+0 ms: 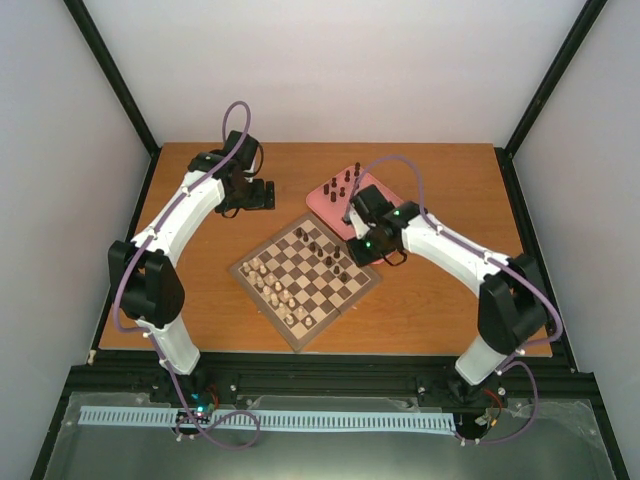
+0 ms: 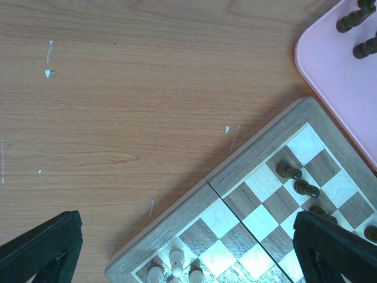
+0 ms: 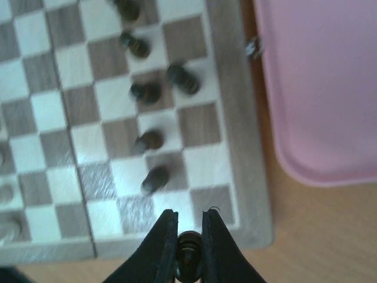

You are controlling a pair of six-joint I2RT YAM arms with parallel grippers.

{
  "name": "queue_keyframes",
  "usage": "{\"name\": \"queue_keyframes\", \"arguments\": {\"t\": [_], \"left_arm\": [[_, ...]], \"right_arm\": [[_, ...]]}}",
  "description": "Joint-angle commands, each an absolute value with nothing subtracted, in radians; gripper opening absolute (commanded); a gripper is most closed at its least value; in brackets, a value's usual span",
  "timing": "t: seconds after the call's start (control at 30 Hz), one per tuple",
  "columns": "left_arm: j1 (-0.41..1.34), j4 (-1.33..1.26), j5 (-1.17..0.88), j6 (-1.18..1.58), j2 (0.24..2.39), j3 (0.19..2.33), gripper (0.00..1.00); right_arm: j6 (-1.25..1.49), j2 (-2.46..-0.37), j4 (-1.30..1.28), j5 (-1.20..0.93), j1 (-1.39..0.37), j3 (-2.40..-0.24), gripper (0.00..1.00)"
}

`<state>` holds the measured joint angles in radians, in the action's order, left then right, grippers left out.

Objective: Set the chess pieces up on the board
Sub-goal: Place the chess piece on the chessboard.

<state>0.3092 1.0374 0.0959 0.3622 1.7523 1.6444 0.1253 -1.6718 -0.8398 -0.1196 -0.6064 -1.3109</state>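
The chess pieces (image 1: 320, 247) we come to after the left hand (image 1: 264, 193), which hangs over the desk (image 1: 200, 300) off the board's far-left side, its fingers spread wide with nothing between them. The board (image 1: 310, 285) lies cornerwise mid-desk, with pale chessmen (image 1: 275, 290) along its near-left side and several dark pieces along its far-right side. Over the board's rim near a corner, the right hand (image 3: 189, 219) is clamped on one dark piece (image 3: 188, 247), and more stand on the pink tray (image 1: 322, 197) just beside the board, toward the desk's far edge.
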Motion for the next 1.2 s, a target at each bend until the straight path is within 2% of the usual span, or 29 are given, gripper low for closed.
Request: {"name": "queue_keyframes", "arguments": {"t": [0.0, 0.3, 1.17], "left_arm": [[0.306, 1.015, 0.083, 0.361, 1.734, 1.649, 1.0], [0.306, 1.016, 0.095, 0.363, 1.73, 1.649, 1.0], [0.305, 1.019, 0.106, 0.368, 1.732, 1.636, 1.0]], "right_arm": [[0.171, -1.554, -0.826, -0.133, -0.665, -1.184, 0.03], [0.195, -1.551, -0.732, -0.151, -0.702, -1.056, 0.03], [0.149, -1.687, -0.664, -0.149, -0.703, -1.086, 0.06]]}}
